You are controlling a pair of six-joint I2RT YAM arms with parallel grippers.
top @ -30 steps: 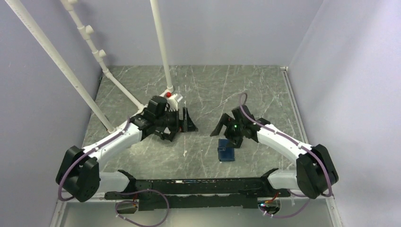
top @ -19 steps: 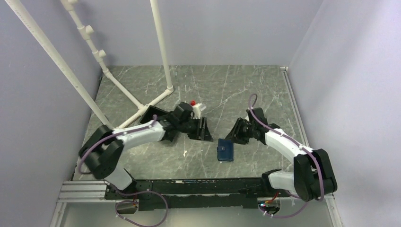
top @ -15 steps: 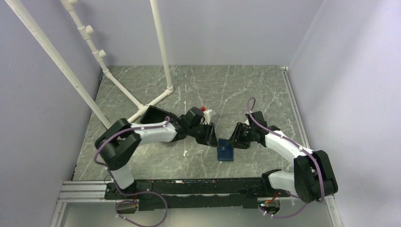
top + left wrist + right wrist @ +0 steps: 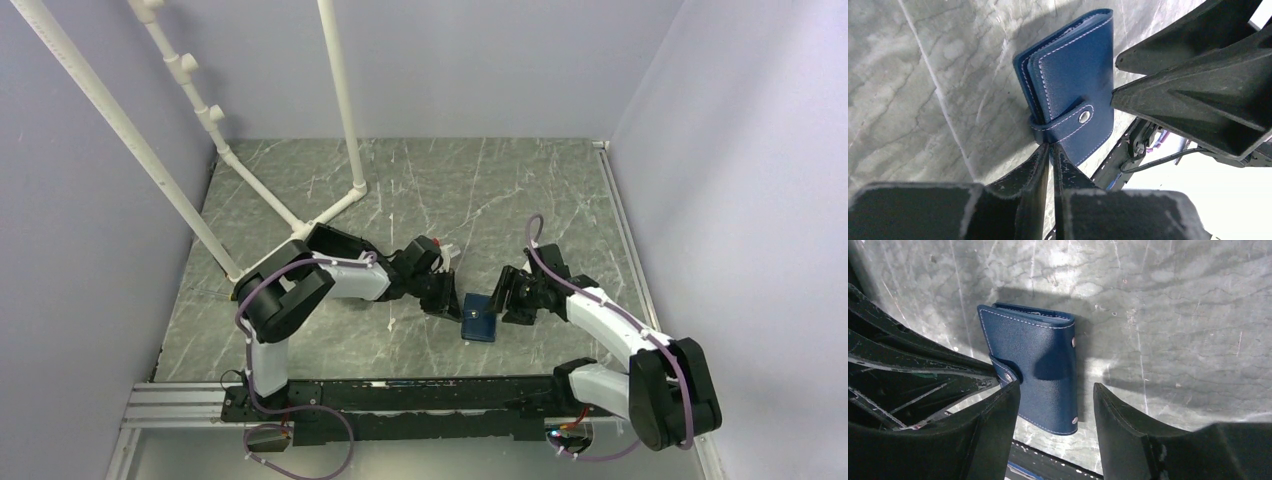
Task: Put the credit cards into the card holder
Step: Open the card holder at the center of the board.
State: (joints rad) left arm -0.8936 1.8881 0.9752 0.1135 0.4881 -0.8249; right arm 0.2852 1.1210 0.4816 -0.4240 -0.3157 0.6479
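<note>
The card holder (image 4: 478, 318) is a navy wallet lying snapped shut on the marble floor between both arms. In the left wrist view the card holder (image 4: 1073, 90) lies just past my left gripper (image 4: 1050, 146), whose jaws are nearly together, tips pinching the fold of its snap tab. My left gripper (image 4: 447, 298) comes at it from the left. My right gripper (image 4: 1055, 402) stands open astride the card holder (image 4: 1040, 365); one finger overlaps its tab edge, the other stands clear. My right gripper (image 4: 507, 295) is on its right side. The credit cards are out of view.
A black bin (image 4: 325, 238) sits behind the left arm. White pipes (image 4: 340, 100) rise at the back left, their foot near the bin. A black rail (image 4: 400, 395) runs along the near edge. Purple walls close the sides and back.
The left arm swung right from the pipe foot to the card holder and closed its jaws at the tab. The right gripper moved from over the wallet to its right side. The wallet stayed put.
</note>
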